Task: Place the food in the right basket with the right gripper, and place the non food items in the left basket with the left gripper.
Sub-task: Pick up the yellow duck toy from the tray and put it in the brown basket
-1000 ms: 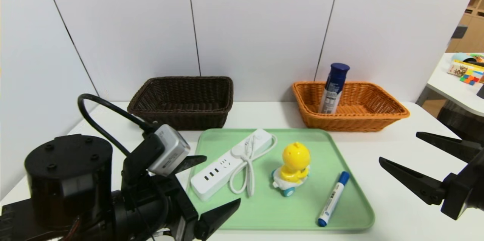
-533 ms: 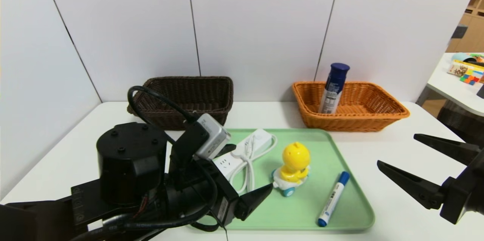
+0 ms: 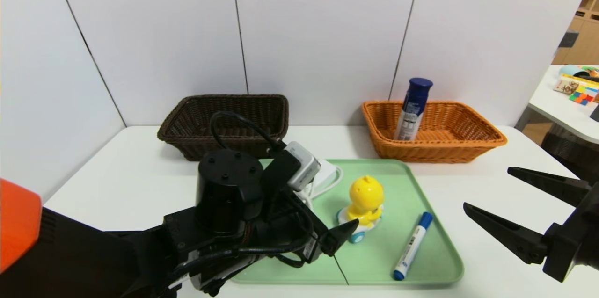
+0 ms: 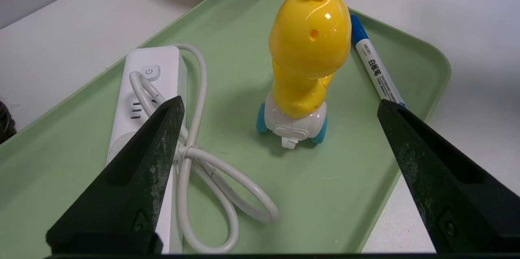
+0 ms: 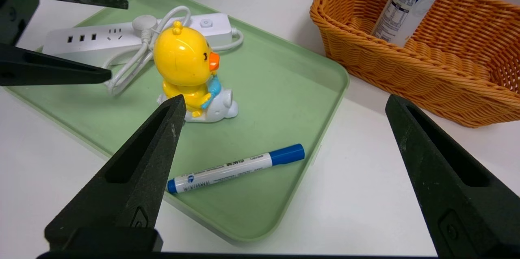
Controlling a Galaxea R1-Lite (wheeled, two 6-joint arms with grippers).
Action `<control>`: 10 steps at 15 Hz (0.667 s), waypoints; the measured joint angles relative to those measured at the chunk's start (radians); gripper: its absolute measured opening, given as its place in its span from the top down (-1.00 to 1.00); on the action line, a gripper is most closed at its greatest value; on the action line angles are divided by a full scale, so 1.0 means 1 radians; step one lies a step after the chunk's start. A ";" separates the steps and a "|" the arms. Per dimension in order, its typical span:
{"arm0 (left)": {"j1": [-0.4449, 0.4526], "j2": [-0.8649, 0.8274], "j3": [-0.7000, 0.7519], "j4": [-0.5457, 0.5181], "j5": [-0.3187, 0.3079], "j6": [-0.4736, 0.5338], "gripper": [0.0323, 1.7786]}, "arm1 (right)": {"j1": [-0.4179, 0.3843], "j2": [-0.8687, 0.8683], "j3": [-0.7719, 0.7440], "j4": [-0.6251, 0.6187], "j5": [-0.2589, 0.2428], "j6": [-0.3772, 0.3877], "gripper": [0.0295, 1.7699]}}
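Note:
The food, a tall blue-capped can [image 3: 412,108], leans inside the orange right basket [image 3: 449,150]. The dark brown left basket [image 3: 224,115] stands at the back left with nothing showing in it. On the green tray [image 3: 374,260] are the yellow duck toy [image 3: 365,199], the blue-capped marker [image 3: 412,245] and the white power strip [image 4: 150,76], which my left arm mostly hides in the head view. My left gripper [image 4: 280,102] hovers open over the tray, just short of the duck [image 4: 308,47], one finger above the strip's cord. My right gripper [image 3: 487,188] hangs open over the table right of the tray.
White wall panels close off the back of the white table [image 3: 117,181]. A second table [image 3: 561,101] with colourful small items stands at the far right. The tray's right rim lies close to my right gripper [image 5: 285,98].
My left arm has swung forward and to the right over the tray, covering the power strip and nearing the duck. The right gripper has barely shifted.

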 joint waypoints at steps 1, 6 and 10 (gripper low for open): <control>-0.003 0.017 -0.018 0.009 0.001 0.001 -0.90 | 0.003 0.000 0.000 0.001 0.000 0.001 -0.91; -0.021 0.083 -0.107 0.106 0.001 0.016 -0.90 | 0.013 0.002 -0.001 0.000 0.000 0.001 -0.91; -0.023 0.111 -0.170 0.187 0.000 0.017 -0.90 | 0.016 0.002 0.001 0.001 -0.001 0.001 -0.91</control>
